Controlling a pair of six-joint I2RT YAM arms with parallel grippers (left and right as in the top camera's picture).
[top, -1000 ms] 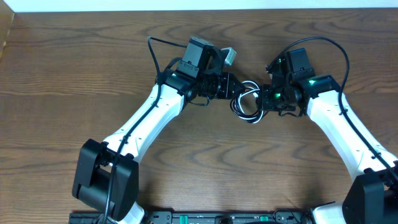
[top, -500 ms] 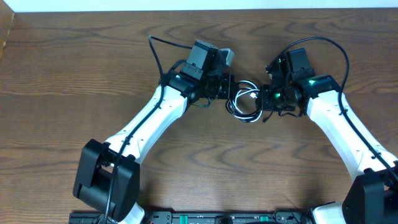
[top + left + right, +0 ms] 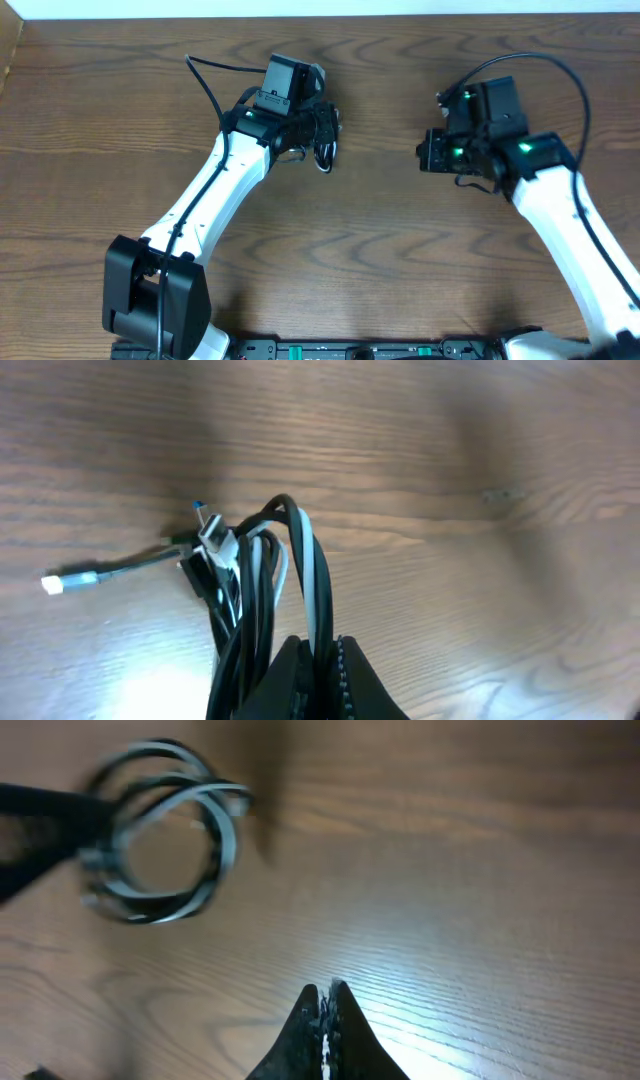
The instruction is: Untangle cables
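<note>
Cables (image 3: 325,148), pinched in the left claw (image 3: 318,648), have been pulled away from the pressed-together right claw (image 3: 323,992).

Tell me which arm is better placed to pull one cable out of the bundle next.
Right, probably. The left gripper is shut on the cables, holding the bundle; the right gripper is shut and empty, and its camera faces the loops.

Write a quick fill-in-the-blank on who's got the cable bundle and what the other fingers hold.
The looped bundle of thin black and white cords is pinched by the ___ arm.
The right arm's fingers are shut on ___.
Both arms work over a brown ___ table.
Missing: left; nothing; wooden.
</note>
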